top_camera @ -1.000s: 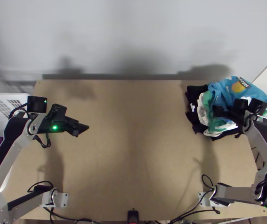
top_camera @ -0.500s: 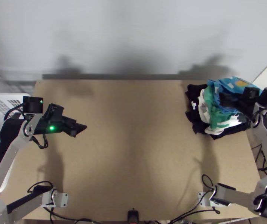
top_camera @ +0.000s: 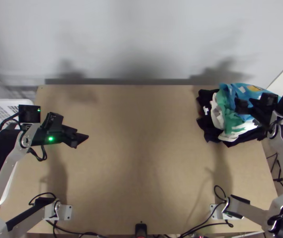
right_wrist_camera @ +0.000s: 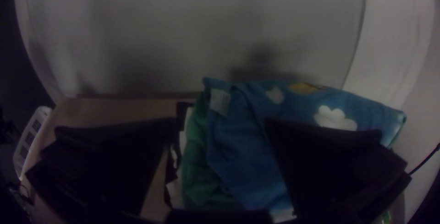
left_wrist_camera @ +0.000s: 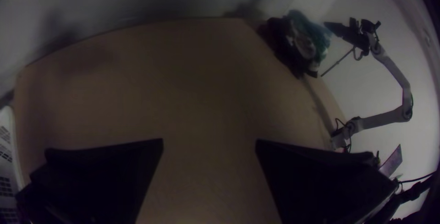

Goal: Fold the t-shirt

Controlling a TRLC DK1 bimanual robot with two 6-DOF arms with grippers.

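Over the table's left side, my left gripper (top_camera: 82,139) hangs above bare wood; in the left wrist view the left gripper (left_wrist_camera: 209,144) is open with nothing between its fingers. At the far right corner lies a bunched pile of clothes, a blue shirt (top_camera: 239,90) with a cloud print on top of green cloth (top_camera: 229,117), white and black pieces. My right gripper (top_camera: 244,106) is above this pile. In the right wrist view the right gripper (right_wrist_camera: 220,121) stands open, with the blue shirt (right_wrist_camera: 245,150) beyond and between its fingers, not gripped.
The wooden table (top_camera: 141,158) spreads between the two arms. A white basket (top_camera: 0,111) stands off its left edge. Cables lie near both arm bases, and a small black device (top_camera: 140,230) sits at the near edge. A pale wall rises behind the table.
The right gripper has risen higher over the pile, and the blue shirt's raised part has sunk down and lies lower. My left gripper has drifted slightly left.
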